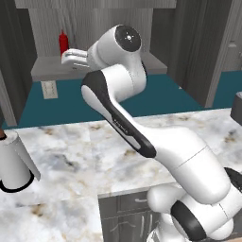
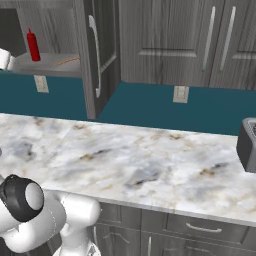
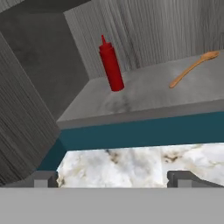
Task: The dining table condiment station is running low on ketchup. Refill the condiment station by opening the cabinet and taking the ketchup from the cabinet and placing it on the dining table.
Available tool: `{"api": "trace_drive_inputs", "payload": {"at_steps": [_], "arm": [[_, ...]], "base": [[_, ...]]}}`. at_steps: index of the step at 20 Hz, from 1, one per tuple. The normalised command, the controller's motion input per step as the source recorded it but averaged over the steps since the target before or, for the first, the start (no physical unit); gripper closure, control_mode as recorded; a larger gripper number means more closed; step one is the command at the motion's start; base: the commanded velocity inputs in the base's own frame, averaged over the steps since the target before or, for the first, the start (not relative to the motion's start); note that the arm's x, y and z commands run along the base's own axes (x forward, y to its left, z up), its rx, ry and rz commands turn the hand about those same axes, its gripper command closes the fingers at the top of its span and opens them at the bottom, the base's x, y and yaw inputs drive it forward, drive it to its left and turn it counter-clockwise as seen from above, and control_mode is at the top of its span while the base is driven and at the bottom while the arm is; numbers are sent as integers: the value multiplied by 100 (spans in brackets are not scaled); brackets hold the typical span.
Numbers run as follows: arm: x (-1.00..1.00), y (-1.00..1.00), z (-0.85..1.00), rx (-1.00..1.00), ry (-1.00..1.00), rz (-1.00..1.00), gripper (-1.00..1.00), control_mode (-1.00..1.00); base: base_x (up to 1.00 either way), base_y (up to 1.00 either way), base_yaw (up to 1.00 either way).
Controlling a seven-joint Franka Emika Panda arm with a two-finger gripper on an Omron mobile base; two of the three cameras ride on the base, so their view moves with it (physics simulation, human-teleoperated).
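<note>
Step in hand: reaching into the opened cabinet. One ketchup stands upright on the shelf, upper centre of the hand view, beside one wooden spoon. The claw is spread and empty, short of the shelf. Next move: advance, straddle the bottle, close.

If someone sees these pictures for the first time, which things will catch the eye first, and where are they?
The red ketchup stands upright on the grey shelf of the open cabinet, near its back corner. An orange-brown wooden spoon lies on the same shelf, apart from the bottle. Below spreads the marble counter, and the gripper points at the shelf with its fingers apart.
</note>
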Motion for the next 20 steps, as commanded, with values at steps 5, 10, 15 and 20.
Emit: {"api": "trace_drive_inputs", "payload": {"at_steps": [5, 10, 15, 20], "arm": [[71, -2, 1, 0, -3, 0, -100, -100], [70, 0, 0, 0, 0, 0, -100, -100], [54, 0, 0, 0, 0, 0, -100, -100], [43, 3, 0, -1, 0, 0, -100, -100]], "base": [[0, 0, 0], [0, 0, 0], [0, 0, 0], [0, 0, 0]]}}
